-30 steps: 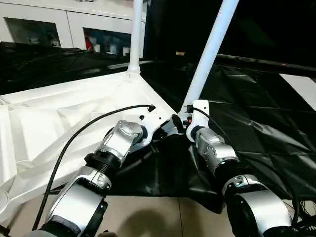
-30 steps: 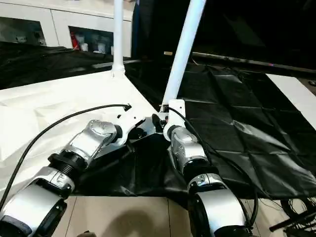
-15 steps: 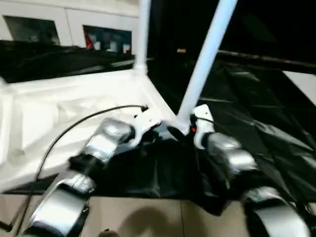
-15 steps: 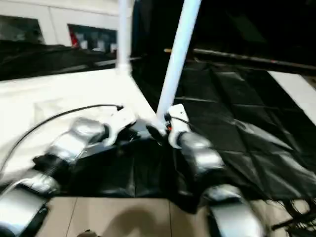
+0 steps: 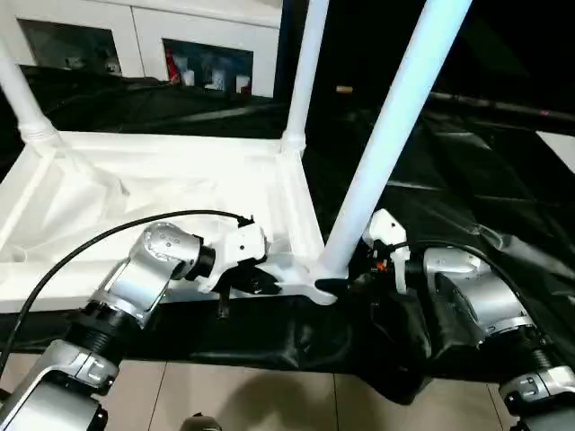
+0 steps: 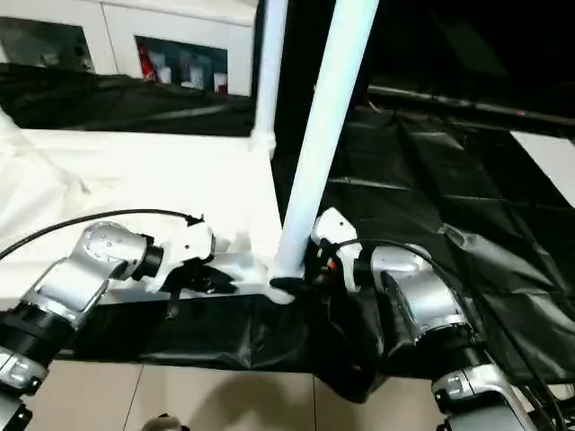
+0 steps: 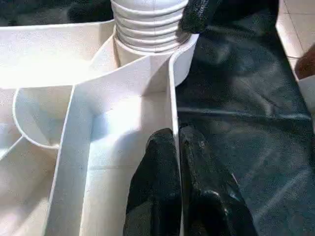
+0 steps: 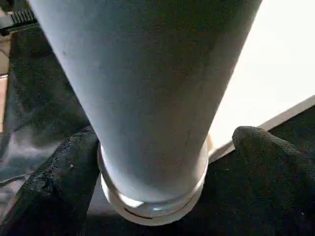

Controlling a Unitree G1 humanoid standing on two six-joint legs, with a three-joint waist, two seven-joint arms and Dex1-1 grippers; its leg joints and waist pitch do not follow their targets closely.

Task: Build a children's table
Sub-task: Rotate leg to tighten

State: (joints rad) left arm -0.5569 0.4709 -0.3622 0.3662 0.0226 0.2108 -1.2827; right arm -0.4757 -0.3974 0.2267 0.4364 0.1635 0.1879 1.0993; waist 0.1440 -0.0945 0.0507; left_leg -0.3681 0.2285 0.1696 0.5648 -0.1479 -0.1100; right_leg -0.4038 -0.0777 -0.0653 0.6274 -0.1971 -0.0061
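- Tabletop (image 5: 162, 193): white plastic, lying underside up on the black-draped surface (image 5: 467, 180), its ribs and walls facing upward. Its near edge runs along the surface's front edge, above the tiled floor (image 5: 269, 404).
- Near leg (image 5: 386, 144): a long white tube rising from the tabletop's near right corner socket (image 7: 147, 44), leaning toward the robot's right. In the left wrist view its ribbed base sits inside the round socket.
- Far legs: a second leg (image 5: 304, 72) stands in the far right corner, close to upright; a third leg (image 5: 22, 94) rises from the far left corner.
- Left pincer (image 7: 179, 172): clenched on the tabletop's thin near rim wall. In the left wrist view one black finger (image 7: 157, 177) lies inside the wall and the other outside it, over the black drape, with the wall pinched between them a short way from the corner socket.
- Right pincer (image 8: 152, 162): grasping the near leg just above its base. In the right wrist view its black fingers (image 8: 261, 147) lie on either side of the tube, touching it. In the head views this pincer sits at the foot of the near leg, on the robot's right of the socket.
- Background: white cabinets (image 5: 207, 54) with glass doors stand behind the surface.
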